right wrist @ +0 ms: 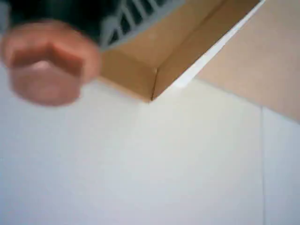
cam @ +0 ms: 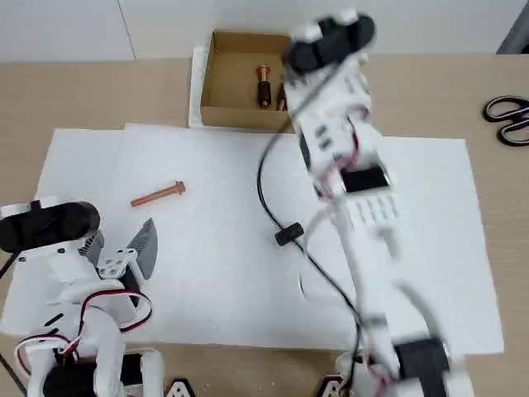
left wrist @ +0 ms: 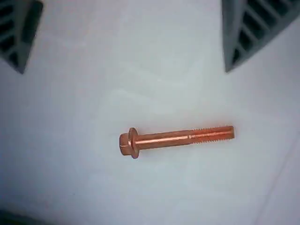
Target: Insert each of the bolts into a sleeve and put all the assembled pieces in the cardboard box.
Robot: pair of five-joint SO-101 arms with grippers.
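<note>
— Pale wooden table (cam: 83, 91), smooth, with a matte white sheet (cam: 223, 273) spread over most of it. What lies on the sheet?

— One loose bolt (cam: 159, 194) (left wrist: 176, 139), copper-coloured, flat on its side toward the table's left edge. It has a flanged hex head, a plain round shank, and thread along the last stretch.

— And the cardboard box (cam: 216, 74)?

— Brown, open-topped, straight-walled, at the middle of the far edge. An assembled piece (cam: 264, 83) lies on its floor, coppery with a darker end. A second one beside it is mostly hidden by the right arm (cam: 364, 190).

— How is the left arm (cam: 66, 273) posed?

— Folded up at the near left corner, wrist tipped down at the sheet. The left jaws are dark grey ribbed wedges, released and spread wide. The bolt lies a little farther from the near edge than their tips and touches neither.

— The right arm?

— White and blocky, stretched long from the near edge to the far edge, its wrist over the box's right side. Its wrist view shows one ribbed grey jaw with a copper piece (right wrist: 44, 70) against it, up by the box at the far edge. The right jaws look clenched on that piece. It is too blurred to tell whether it is a bare bolt or one with a sleeve.

— Anything else?

— Black-handled scissors (cam: 508, 118) lie on bare wood at the right edge. A black cable (cam: 289, 234) hangs in a loop off the right arm, over the sheet.
</note>
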